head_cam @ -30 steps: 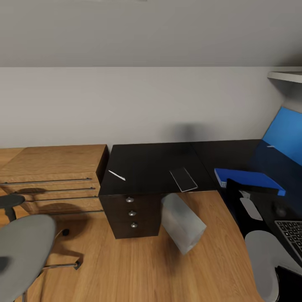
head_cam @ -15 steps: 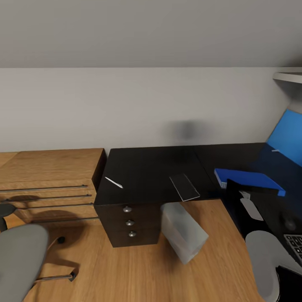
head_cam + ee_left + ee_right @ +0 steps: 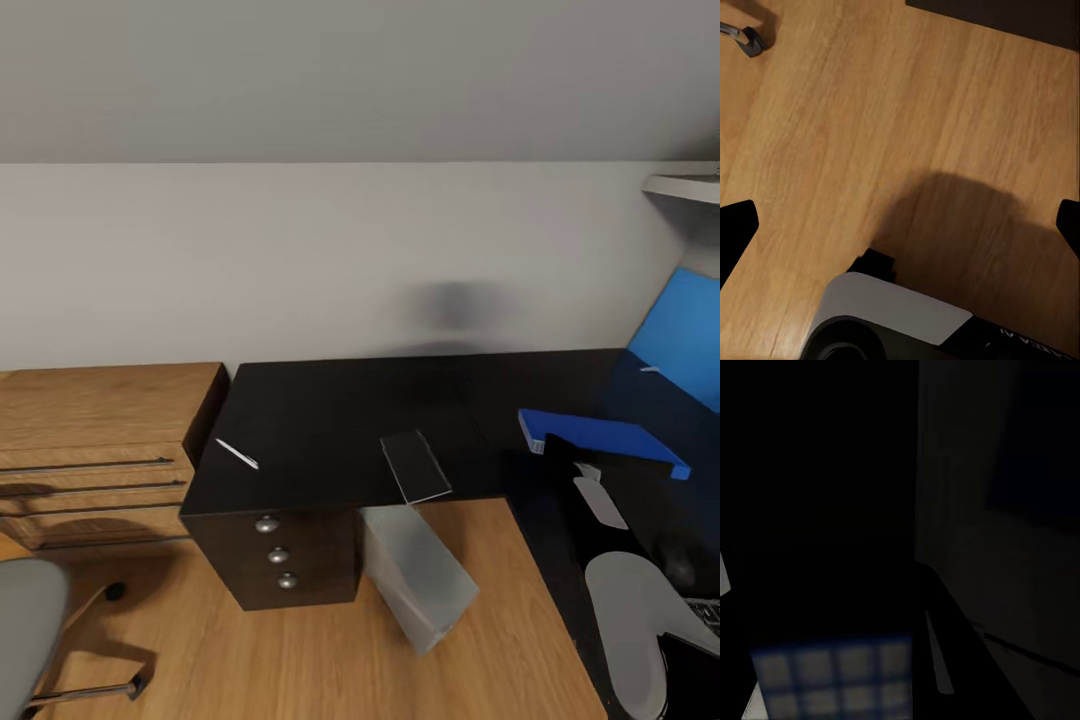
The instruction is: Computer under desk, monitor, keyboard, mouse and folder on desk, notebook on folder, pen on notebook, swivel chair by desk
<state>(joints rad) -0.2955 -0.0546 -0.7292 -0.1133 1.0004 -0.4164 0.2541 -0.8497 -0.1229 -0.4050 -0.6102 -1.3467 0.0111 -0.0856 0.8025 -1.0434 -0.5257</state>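
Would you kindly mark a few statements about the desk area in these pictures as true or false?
1. The bright blue flat folder lies on the long black L-shaped desk. True.
2. The plain light-grey tower computer stands upright on top of the desk. False: it is on the wooden floor by the drawers, tilted, partly under the desk edge.
3. The desk's drawer unit has three round silver knobs. True.
4. The grey upholstered swivel chair is at the right of the head view. False: it is at the lower left edge.
5. The wooden chest with long bar handles stands beside the desk. True.
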